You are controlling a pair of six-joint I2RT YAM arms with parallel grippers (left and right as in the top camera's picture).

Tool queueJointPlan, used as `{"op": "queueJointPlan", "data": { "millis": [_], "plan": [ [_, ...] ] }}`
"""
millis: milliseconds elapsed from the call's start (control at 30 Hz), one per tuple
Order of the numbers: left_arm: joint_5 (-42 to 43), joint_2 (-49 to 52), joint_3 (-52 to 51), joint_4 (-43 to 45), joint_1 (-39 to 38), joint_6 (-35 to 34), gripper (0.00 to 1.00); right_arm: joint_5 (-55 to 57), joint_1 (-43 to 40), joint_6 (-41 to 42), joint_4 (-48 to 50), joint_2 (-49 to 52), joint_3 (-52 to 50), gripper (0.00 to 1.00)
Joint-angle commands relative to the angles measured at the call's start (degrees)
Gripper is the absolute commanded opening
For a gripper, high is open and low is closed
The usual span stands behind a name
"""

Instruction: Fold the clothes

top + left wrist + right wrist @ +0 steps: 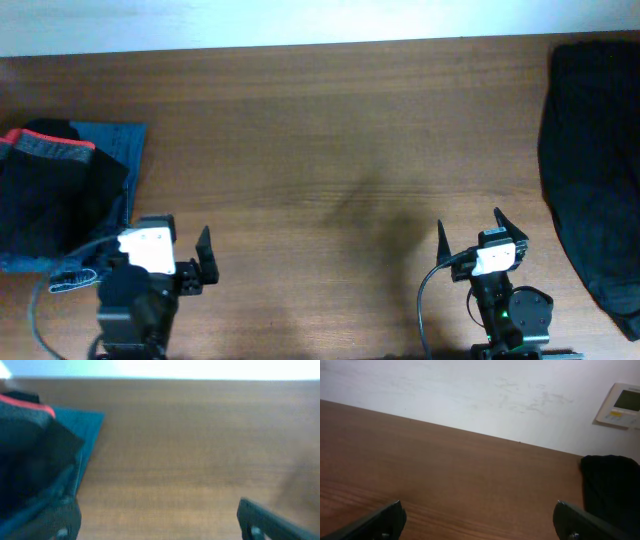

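A: Clothes?
B: Black trousers (pixel 45 200) atop blue jeans (pixel 118 145), bench (pixel 320 150) left end; black heap (pixel 590 150), right end.
A: Fingers?
B: Left gripper (pixel 160 527), right gripper (pixel 470 232): spread wide, holding nothing.

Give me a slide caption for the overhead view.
Both tools open at the table: left tool by black trousers on jeans, right tool near a black garment.
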Motion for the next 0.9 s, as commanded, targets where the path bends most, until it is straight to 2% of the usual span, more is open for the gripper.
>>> {"op": "queueJointPlan", "data": {
  "millis": [0, 167, 467, 667, 733, 800, 867],
  "plan": [
    [-1.01, -5.27, -9.33, 7.96, -0.22, 1.09, 0.99, 0.5, 0.28, 0.07, -0.39, -0.28, -0.26, 0.99],
    [-1.09, -12.52, -20.33, 22.47, -0.22, 1.11, 0.99, 0.5, 0.28, 0.07, -0.39, -0.28, -0.26, 0.99],
    [-4.76, -24.52, -33.79, 40.3, -0.22, 1.14, 0.99, 0.5, 0.28, 0.07, -0.39, -0.28, -0.26, 0.99],
    [-5.27, -25.18, -34.25, 37.11, 1.27, 1.09, 0.99, 0.5, 0.28, 0.07, -0.39, -0.28, -0.26, 0.99],
    [-3.8, -25.18, -34.25, 32.61, 1.6, 1.07, 0.99, 0.5, 0.28, 0.07, -0.39, -0.28, -0.26, 0.99],
    [-0.15, -25.18, -34.18, 32.46, 1.68, 1.09, 0.99, 0.5, 0.28, 0.07, -0.39, -0.28, -0.26, 0.99],
    [0.09, -25.18, -34.18, 32.22, 1.68, 1.09, 0.99, 0.5, 0.28, 0.07, -0.39, -0.28, -0.26, 0.99]
  ]
}}
